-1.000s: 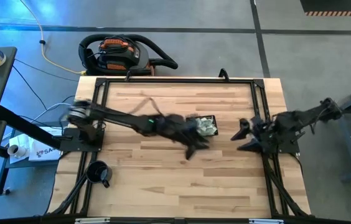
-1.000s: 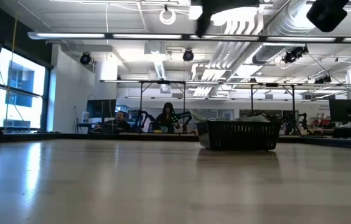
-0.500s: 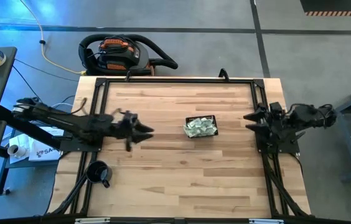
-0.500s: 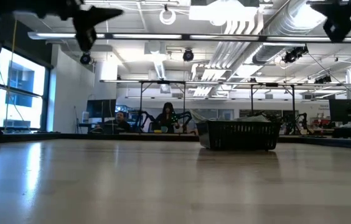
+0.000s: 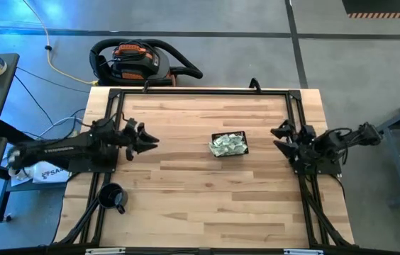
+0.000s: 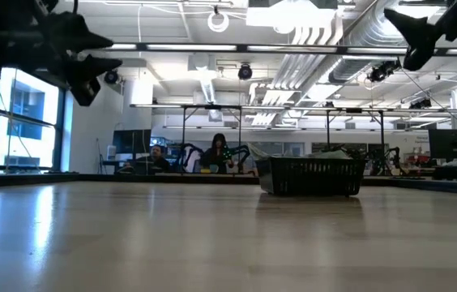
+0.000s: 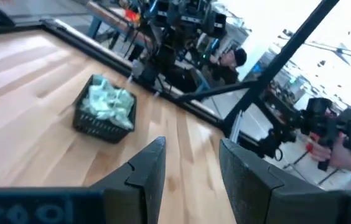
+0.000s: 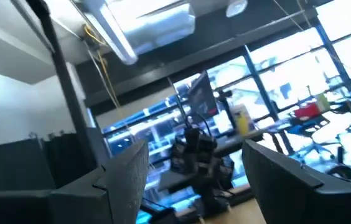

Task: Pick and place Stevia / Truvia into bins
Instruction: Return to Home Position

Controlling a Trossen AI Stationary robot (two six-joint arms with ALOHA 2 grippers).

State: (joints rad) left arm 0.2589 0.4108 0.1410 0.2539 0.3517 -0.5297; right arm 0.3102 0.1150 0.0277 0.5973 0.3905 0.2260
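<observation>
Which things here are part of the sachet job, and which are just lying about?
Job: green-and-white sachets, heaped in the black basket; left hand and right hand, both open, empty, at the table sides.
Lying about: black mug at the table's edge; vacuum beyond it.

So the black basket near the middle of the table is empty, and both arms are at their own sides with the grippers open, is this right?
Not quite. The basket is not empty: the high view shows it filled with pale green and white sachets. The rest holds: the left gripper and the right gripper are at their own sides, both open.
</observation>
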